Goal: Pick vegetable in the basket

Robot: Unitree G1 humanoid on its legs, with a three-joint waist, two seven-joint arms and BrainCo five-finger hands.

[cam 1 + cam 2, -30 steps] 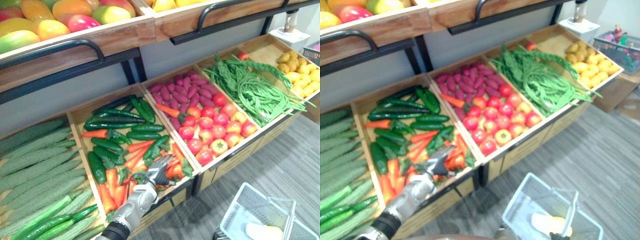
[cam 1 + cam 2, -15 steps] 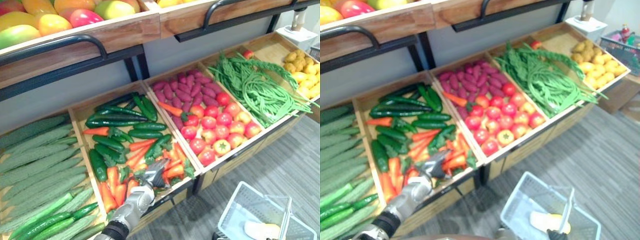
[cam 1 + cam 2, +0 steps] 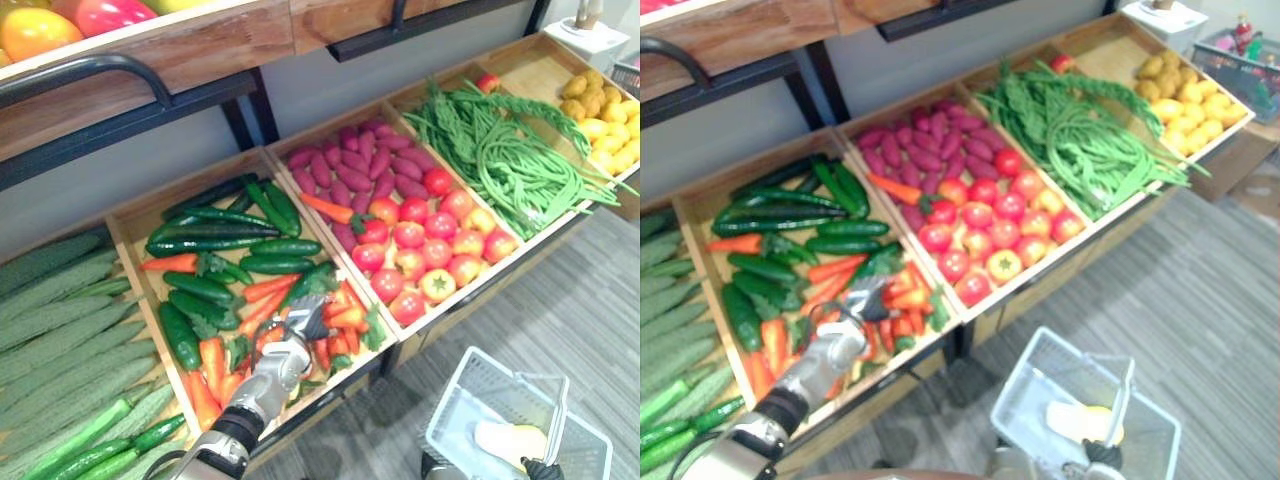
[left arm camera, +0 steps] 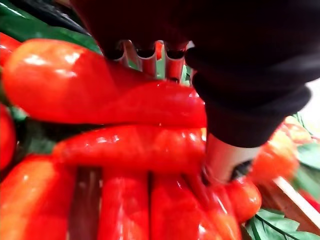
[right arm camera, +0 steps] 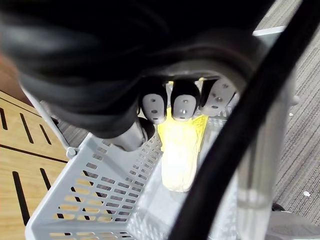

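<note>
Carrots (image 3: 345, 318) lie in the crate (image 3: 130, 222) beside the cucumbers (image 3: 215, 242). Your left hand (image 3: 300, 322) is down among them with the arm stretched forward, so this looks like the grasp step. It has not closed on one yet. Next, secure a single carrot and lift it clear. Your right hand (image 5: 182, 105) is curled round the handle of the basket (image 3: 455, 400).

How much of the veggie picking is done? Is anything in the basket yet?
One pale yellow vegetable already lies in the white basket, which the right hand holds by its handle. Right now the left hand is down in the crate, fingers and thumb closing around a carrot. Left to do: lift that carrot out and drop it in the basket.
</note>
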